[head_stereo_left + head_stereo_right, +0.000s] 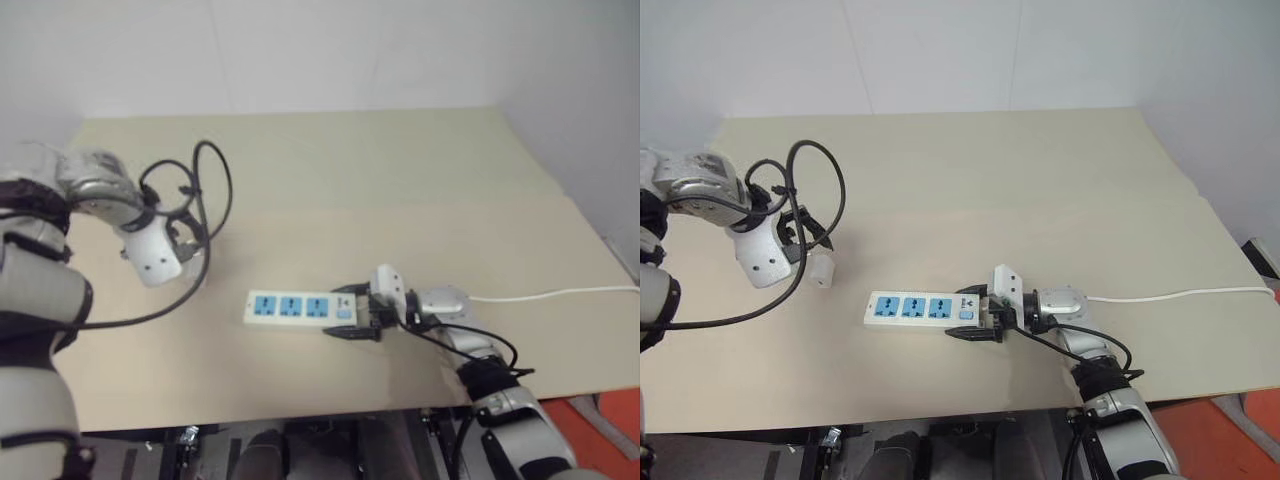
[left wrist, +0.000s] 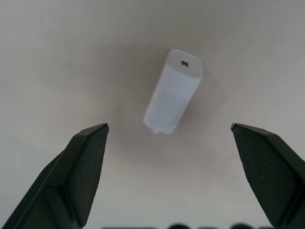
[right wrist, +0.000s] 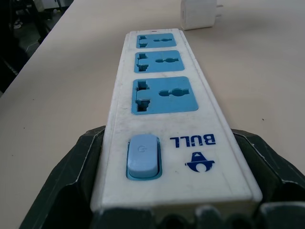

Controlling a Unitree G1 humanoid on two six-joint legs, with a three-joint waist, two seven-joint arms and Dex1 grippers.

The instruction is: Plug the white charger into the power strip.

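The white charger (image 2: 172,91) lies on its side on the beige table (image 1: 1040,180), left of the power strip (image 1: 908,308). My left gripper (image 2: 169,126) hangs just above the charger, pointing down, open, one black finger on each side and neither touching it. In the right eye view the charger (image 1: 820,270) shows just below the left gripper (image 1: 806,240). The strip lies flat with three blue sockets facing up. My right gripper (image 1: 975,320) is shut on the strip's switch end, with its fingers (image 3: 81,162) pressed against both long sides.
The strip's thin white cord (image 1: 560,293) runs right across the table to its edge. The table's front edge (image 1: 890,420) is close below the strip. A black cable (image 1: 815,160) loops above my left wrist.
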